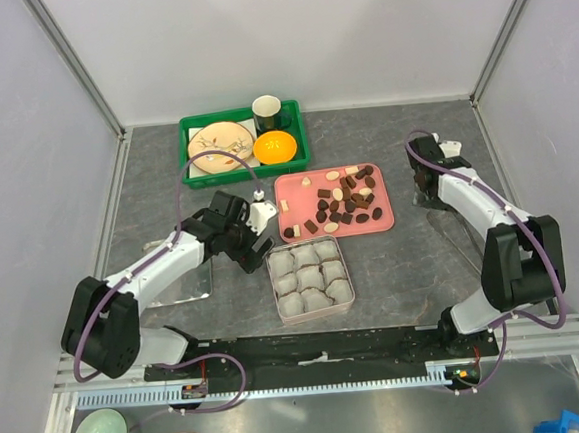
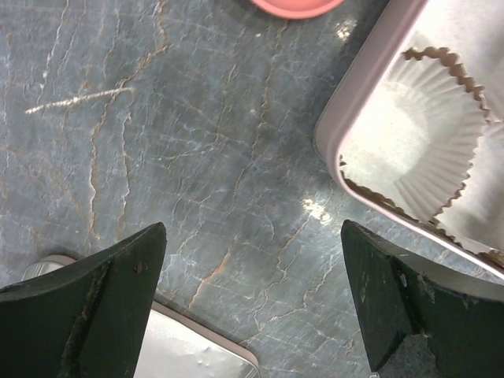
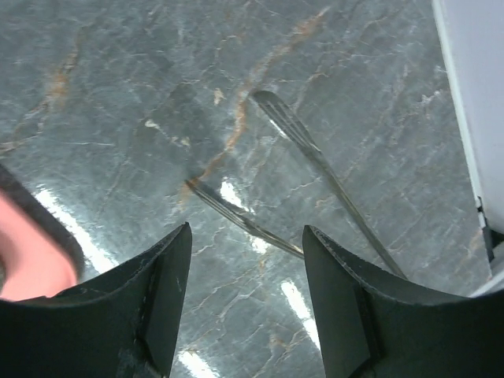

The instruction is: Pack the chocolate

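Dark fingers (image 2: 87, 315) of the left gripper (image 2: 252, 307) fill the bottom of its wrist view, spread wide with only bare stone-patterned table (image 2: 197, 157) between them, so this hand is released and carries nothing. Just ahead of its right-hand finger sits a corner of the tin (image 2: 358, 102), whose paper cups (image 2: 429, 134) look empty. Behind its other finger shows an edge of what looks like the tin's lid (image 2: 197, 350). The right gripper (image 3: 246, 307) is likewise spread and empty, hovering low over the table with a pair of metal tongs (image 3: 313, 161) lying just beyond its fingertips, apart from them. The chocolate (image 1: 341, 207) lies scattered on the pink tray (image 1: 291, 204), which sits between the two grippers, past the left one's tips and off the right one's left-hand finger. From above, no piece appears in the tin. I judge that packing has not begun and the step in hand is the approach to a first pick, most likely the right gripper going for the tongs. That move calls for lowering until the fingers straddle the thin blades, then closing squarely, since flat metal on a hard table offers little to grip and may slide.
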`<state>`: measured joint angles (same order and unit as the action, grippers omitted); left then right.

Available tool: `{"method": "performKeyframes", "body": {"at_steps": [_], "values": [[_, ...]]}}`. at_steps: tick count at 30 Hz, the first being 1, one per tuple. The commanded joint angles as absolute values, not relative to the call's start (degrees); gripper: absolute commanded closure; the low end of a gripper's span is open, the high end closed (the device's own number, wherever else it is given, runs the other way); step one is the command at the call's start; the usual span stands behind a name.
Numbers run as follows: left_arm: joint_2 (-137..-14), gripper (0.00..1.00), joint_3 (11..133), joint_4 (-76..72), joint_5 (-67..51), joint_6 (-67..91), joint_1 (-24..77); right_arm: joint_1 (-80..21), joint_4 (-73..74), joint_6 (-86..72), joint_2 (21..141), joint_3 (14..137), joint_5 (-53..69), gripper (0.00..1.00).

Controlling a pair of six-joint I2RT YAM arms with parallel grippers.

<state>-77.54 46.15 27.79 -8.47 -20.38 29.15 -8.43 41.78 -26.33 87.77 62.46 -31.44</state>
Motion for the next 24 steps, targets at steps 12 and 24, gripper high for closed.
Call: {"method": "performKeyframes", "body": {"at_steps": [12,24], "values": [[-81.3,0.01,46.7,22.2,-8.2,-21.7,33.3,-6.2,40.4,-25.1,92.6,61.2,-29.9,0.35],[-76.7,0.01,49.7,24.8,-2.2,-20.1,33.1,-5.0,36.7,-25.5,96.9,59.4,-26.0,0.45]]}}
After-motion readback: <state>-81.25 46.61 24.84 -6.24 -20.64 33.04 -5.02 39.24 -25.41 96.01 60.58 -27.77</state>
